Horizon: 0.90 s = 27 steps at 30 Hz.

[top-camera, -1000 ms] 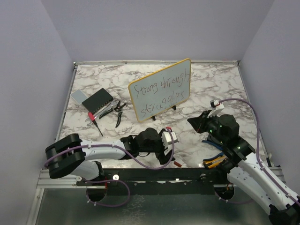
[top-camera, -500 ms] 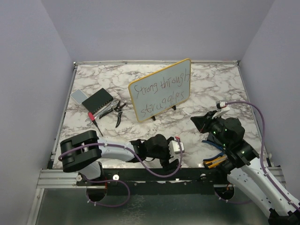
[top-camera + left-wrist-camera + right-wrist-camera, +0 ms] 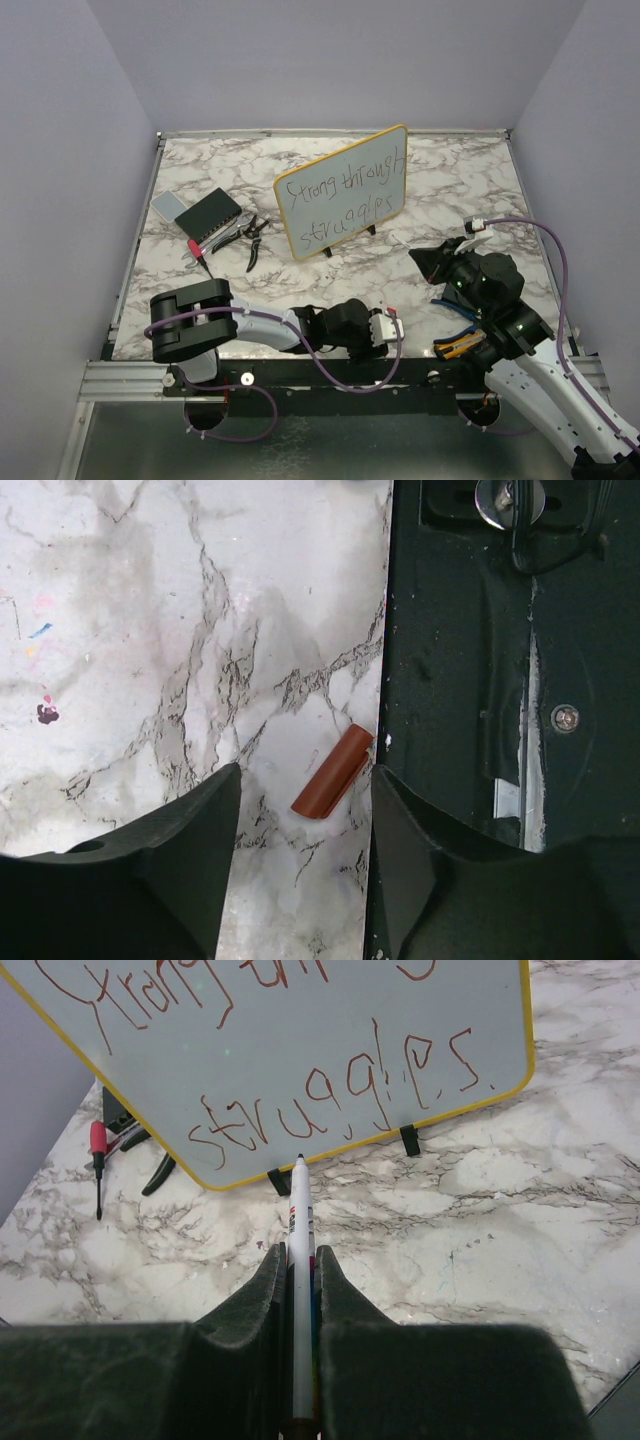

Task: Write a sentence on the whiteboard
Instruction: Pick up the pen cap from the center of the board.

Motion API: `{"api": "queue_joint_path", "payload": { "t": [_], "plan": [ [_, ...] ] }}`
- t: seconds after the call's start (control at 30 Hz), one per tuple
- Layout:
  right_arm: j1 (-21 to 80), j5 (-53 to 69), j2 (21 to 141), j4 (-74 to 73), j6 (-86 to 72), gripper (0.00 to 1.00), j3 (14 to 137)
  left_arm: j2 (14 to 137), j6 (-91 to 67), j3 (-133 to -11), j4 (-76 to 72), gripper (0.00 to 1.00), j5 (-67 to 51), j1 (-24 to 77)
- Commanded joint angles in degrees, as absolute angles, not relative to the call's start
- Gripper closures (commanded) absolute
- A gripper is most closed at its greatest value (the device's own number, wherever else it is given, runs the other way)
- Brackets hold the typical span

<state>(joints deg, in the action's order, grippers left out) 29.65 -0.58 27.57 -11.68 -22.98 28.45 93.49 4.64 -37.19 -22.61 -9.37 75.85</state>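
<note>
The whiteboard [image 3: 392, 152] [image 3: 300, 1050] stands tilted on small black feet mid-table, its frame yellow. The sentence [image 3: 342, 192] [image 3: 330, 1110] is on it in two handwritten lines. My right gripper [image 3: 425, 262] [image 3: 297, 1255] is shut on a white marker [image 3: 300, 1230], whose tip points at the board's lower edge a short way off. My left gripper [image 3: 387, 330] [image 3: 305, 780] hangs low at the table's near edge, open. A small red marker cap [image 3: 333, 772] lies on the marble between its fingertips, close to the right finger [image 3: 400, 820].
A red-handled screwdriver [image 3: 200, 258] [image 3: 98, 1150], black pliers [image 3: 255, 235] and a dark square slab [image 3: 208, 215] beside a pale box [image 3: 165, 205] lie at the left. The black base rail [image 3: 480, 680] runs just beside the cap.
My left gripper has swung right and toward the near edge, down over the red cap, and its jaws have narrowed. The right arm drew back slightly to the right with the marker.
</note>
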Motion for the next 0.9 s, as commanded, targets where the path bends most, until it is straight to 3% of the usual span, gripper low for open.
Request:
{"api": "queue_joint_path", "payload": {
  "t": [0.0,0.1,0.4,0.6,0.87],
  "plan": [
    [29.5,-2.2,27.0,-12.6,-23.4,0.99,27.6,95.2,7.4,-38.6,-21.7,0.48,-5.9,77.3],
    [29.5,-2.2,27.0,-12.7,-23.4,1.00,27.6,95.7,7.6,-38.7,-21.2,0.49,-5.5,77.9],
    [29.5,-3.3,26.9,-13.0,-23.7,0.99,27.7,97.8,3.9,-39.6,-20.4,0.71,5.3,78.1],
    [29.5,-3.8,27.3,-13.4,-24.2,0.99,27.6,95.0,2.9,-36.9,-20.3,0.75,13.2,78.2],
    [29.5,-3.5,28.0,-13.1,-24.3,0.99,27.5,94.2,0.5,-35.3,-20.2,0.74,11.1,78.1]
  ]
}}
